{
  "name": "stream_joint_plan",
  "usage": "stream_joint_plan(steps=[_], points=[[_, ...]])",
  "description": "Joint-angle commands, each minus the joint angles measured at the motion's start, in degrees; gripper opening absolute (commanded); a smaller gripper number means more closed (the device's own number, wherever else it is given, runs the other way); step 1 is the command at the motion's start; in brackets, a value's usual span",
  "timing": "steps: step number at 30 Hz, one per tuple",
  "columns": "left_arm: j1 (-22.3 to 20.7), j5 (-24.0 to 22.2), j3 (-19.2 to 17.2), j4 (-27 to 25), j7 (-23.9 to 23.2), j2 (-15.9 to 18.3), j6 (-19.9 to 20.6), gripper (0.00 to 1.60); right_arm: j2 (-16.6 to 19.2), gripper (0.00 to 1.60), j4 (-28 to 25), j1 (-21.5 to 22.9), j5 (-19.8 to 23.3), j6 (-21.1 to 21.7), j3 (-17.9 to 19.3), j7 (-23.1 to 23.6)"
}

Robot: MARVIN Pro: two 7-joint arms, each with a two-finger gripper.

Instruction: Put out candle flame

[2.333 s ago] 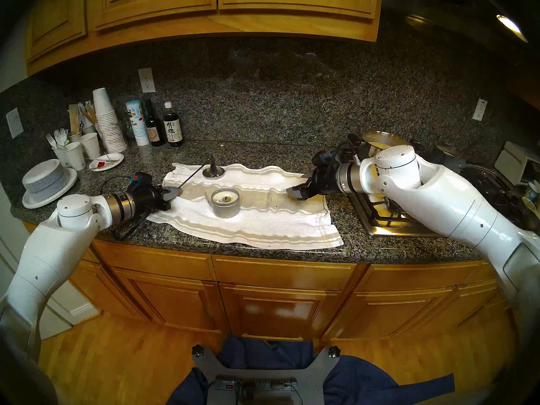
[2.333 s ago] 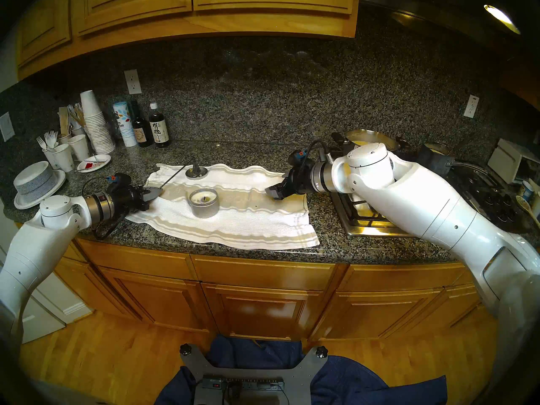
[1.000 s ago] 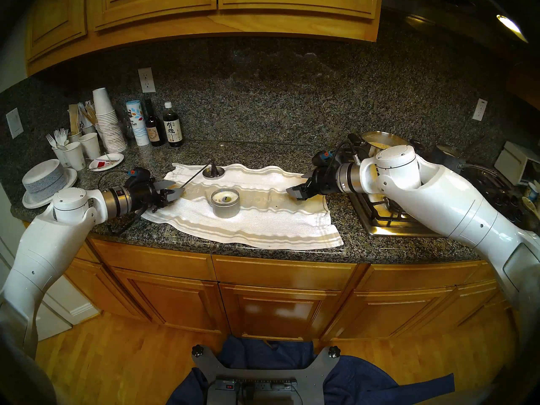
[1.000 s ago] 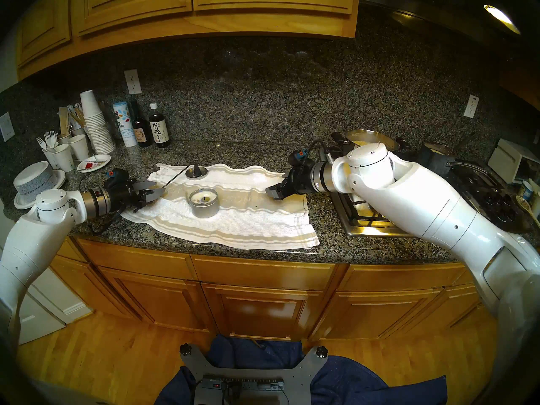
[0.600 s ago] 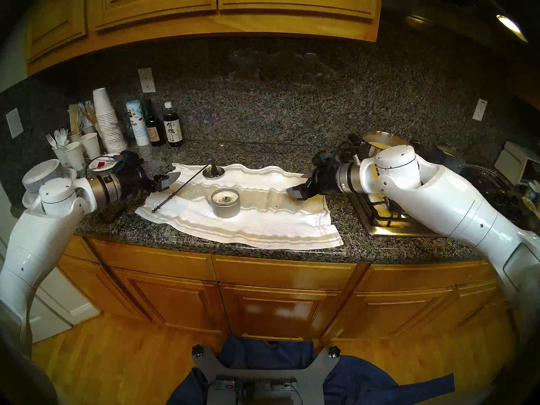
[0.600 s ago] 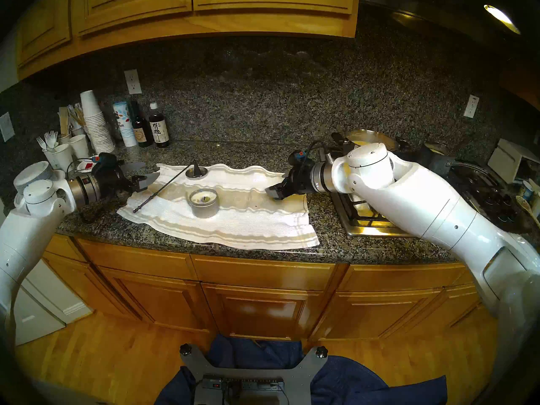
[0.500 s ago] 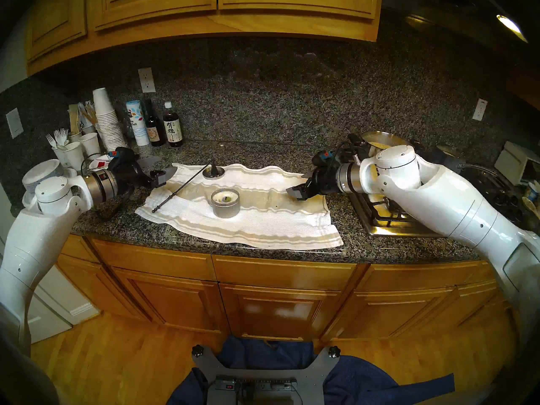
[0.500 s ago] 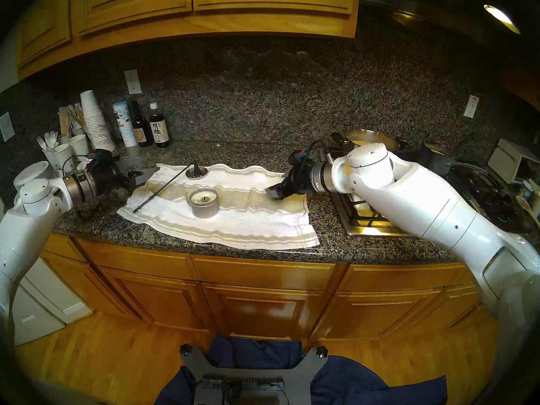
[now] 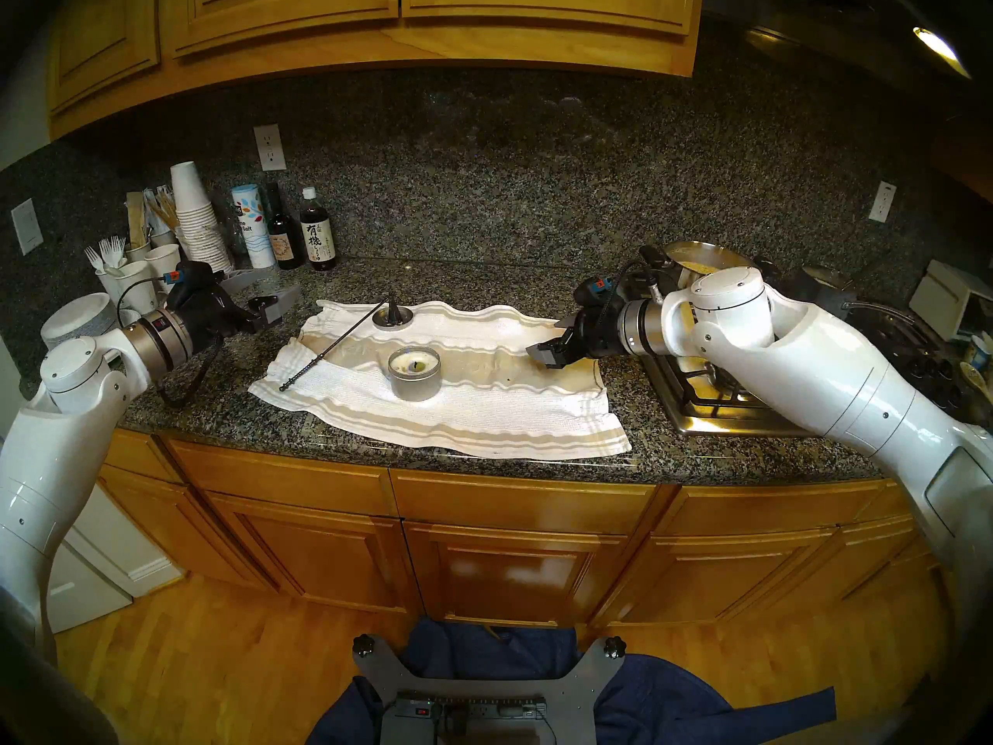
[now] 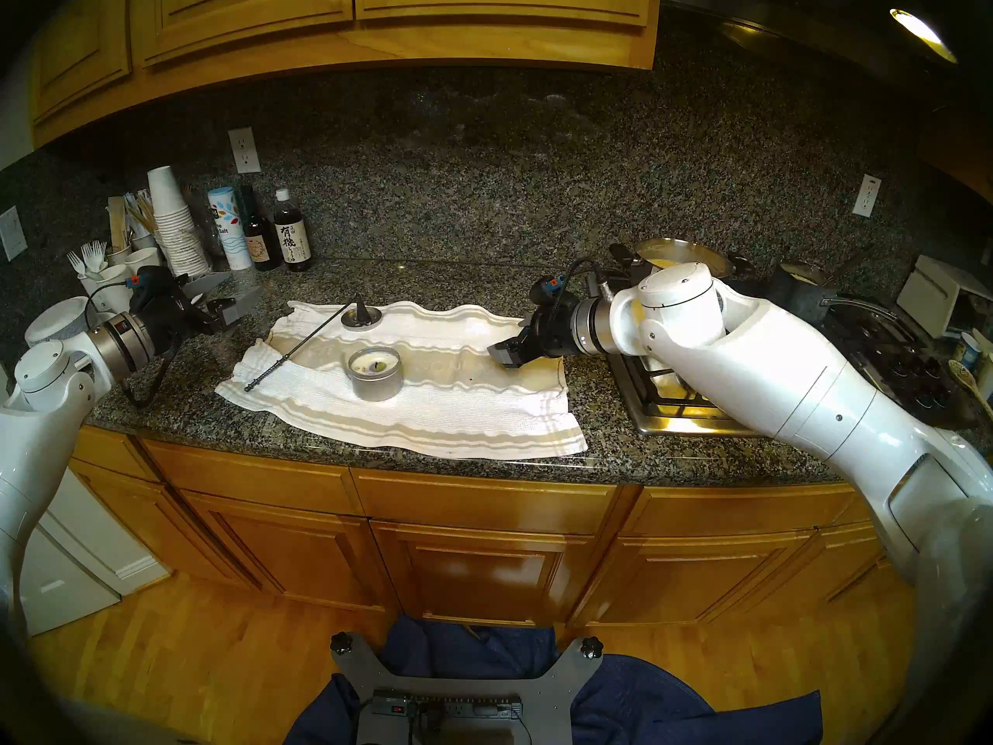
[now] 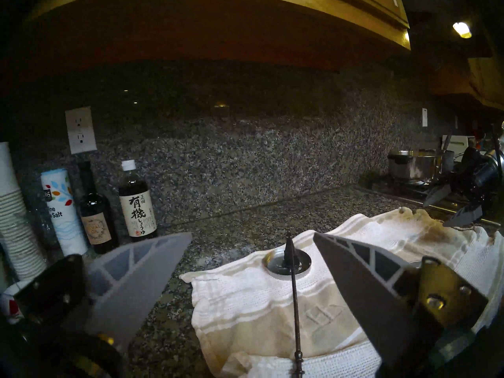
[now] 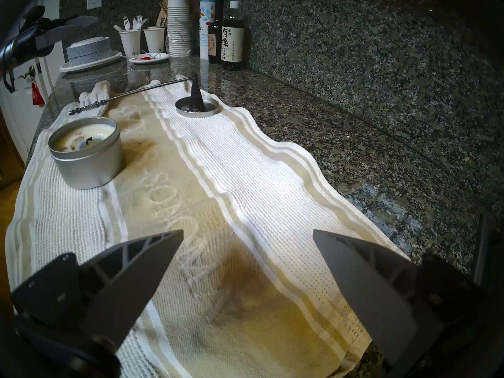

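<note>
1. The candle (image 9: 414, 372) sits on the towel (image 9: 483, 405) on the counter (image 9: 215, 405); no flame shows.
2. The snuffer (image 9: 344, 339), behind the candle, rests its cone in a dish (image 9: 393, 319).
3. Left claw (image 9: 268, 292) and right claw (image 9: 548, 346) are spread and empty, flanking the candle.

Speckled dark granite counter surface (image 9: 537, 289), white-and-beige striped woven towel (image 9: 483, 410) spread across its middle, paper cups (image 9: 194, 222), stacked plates (image 9: 80, 322), salt canister (image 9: 252, 228) and two dark bottles (image 9: 317, 233) at far left, steel stovetop (image 9: 720, 405) at right

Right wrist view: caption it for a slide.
Unlit candle and snuffer on a striped towel, right claw open.
</note>
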Motion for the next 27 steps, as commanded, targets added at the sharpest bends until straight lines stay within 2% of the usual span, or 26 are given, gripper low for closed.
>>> stream_joint_plan(steps=[1,27], points=[[0.64,-0.52,-2.85,-2.55,1.74,-1.03,-1.34,1.60,-0.14,1.60,-0.37,2.15,-0.09,-0.67,1.65,0.09],[1.47,-0.37,-3.42,-3.48,2.96,-1.32,-1.21,1.60,-0.14,1.60,-0.38,2.15,-0.09,-0.67,1.65,0.09]])
